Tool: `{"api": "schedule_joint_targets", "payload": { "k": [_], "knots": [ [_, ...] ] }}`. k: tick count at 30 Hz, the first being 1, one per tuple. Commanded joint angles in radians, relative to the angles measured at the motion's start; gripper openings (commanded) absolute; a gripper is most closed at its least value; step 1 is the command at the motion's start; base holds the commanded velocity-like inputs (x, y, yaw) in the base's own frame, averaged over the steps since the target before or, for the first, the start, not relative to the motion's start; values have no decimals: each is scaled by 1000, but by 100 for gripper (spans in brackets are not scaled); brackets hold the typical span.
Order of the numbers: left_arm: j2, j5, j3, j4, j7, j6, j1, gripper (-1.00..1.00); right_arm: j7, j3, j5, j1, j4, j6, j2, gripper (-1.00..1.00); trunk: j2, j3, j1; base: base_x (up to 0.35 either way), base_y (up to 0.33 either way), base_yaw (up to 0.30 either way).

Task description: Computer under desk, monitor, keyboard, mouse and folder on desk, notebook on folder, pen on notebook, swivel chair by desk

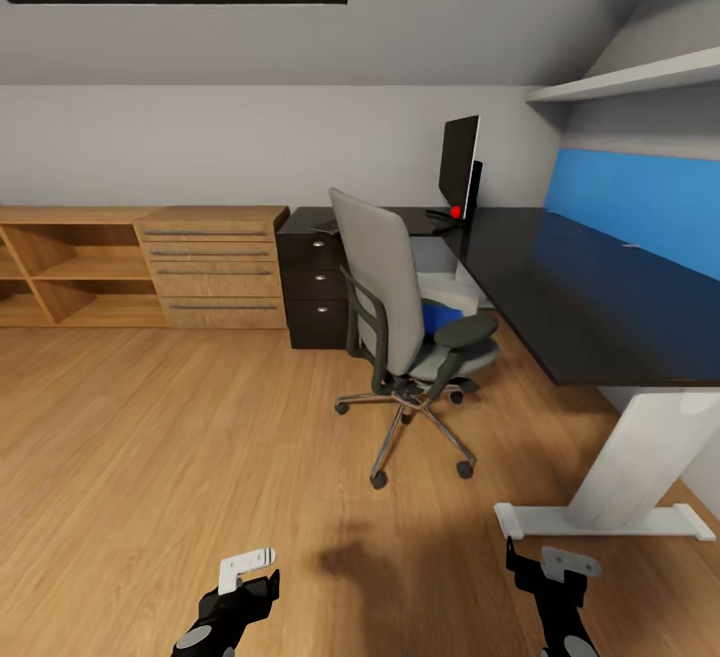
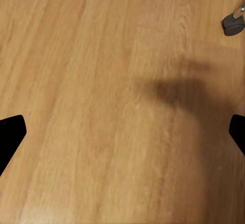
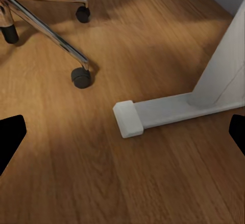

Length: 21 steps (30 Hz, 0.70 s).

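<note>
Facing the desk [image 1: 600, 307] from across the wooden floor [image 1: 150, 437], the robot is standing off with both arms held low. The black top is running in an L along the wall ahead and down the robot's right side, on a white leg [image 1: 640, 457] whose foot is lying just ahead of the right gripper [image 1: 545, 562].

The swivel chair [image 1: 385, 287] is sitting in the inner corner of the L, its grey back turned toward the robot and its chrome star base [image 1: 405, 422] on the floor well ahead of both grippers. It is lying roughly midway between them, a little nearer the right one by my reading.

The monitor [image 1: 459, 169] is standing edge-on at the far end of the desk. A white shape under the desk behind the chair may be the computer; too hidden to say.

The folder [image 1: 433, 317] is showing as a strip of bright blue on the seat, past the chair back; its long axis cannot be read from here. Any reach is having to go round the backrest, so I judge a closer approach comes first.

Left gripper [image 1: 250, 577]: fingers spread wide, nothing between them. Right gripper: likewise wide and empty.

The right wrist view is giving the desk foot [image 3: 153, 114] and two castors [image 3: 80, 77] close up. The left wrist view is giving floorboards, a shadow and one castor [image 2: 234, 23].
</note>
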Motion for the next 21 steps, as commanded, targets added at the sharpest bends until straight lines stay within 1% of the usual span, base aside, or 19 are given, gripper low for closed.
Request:
{"api": "schedule_joint_targets", "payload": {
  "k": [1, 7, 12, 13, 15, 16, 20, 21],
  "knots": [
    [0, 10, -1, -2, 6, 4, 0, 100, -2, -1, 1, -1, 1, -3, 0, 100, 0, -1, 0, 20, 20, 0],
    [0, 10, -2, -3, 7, 0, 0, 100, 1, -1, 2, 0, 4, -3, -1, 100, 0, -1, 0, 6, 6, 0],
    [0, 10, -2, -6, 3, -73, 0, 100, -1, 0, 0, -5, 27, 27, -5, 100, 0, -1, 0, 0, 0, 0],
    [-1, 10, -2, -7, 3, -95, 0, 100, -1, -1, -1, -13, 29, 58, -6, 100, 0, -1, 0, 0, 0, 0],
    [0, 10, -2, -10, 3, -109, 0, 100, -2, -1, -1, -32, 30, 103, -8, 100, 0, -1, 0, 0, 0, 0],
    [-1, 10, -3, -18, 2, -118, 0, 100, -2, -1, -1, -63, 30, 156, -11, 100, 0, -1, 0, 0, 0, 0],
    [-1, 11, -3, -46, 2, -128, -1, 100, -1, -1, -2, -141, 36, 260, -14, 100, 0, -1, 0, 0, 0, 0],
    [-1, 12, -3, -65, 2, -131, -1, 100, 0, -2, -3, -183, 38, 305, -16, 100, 0, -1, 0, 0, 0, 0]
  ]
}}
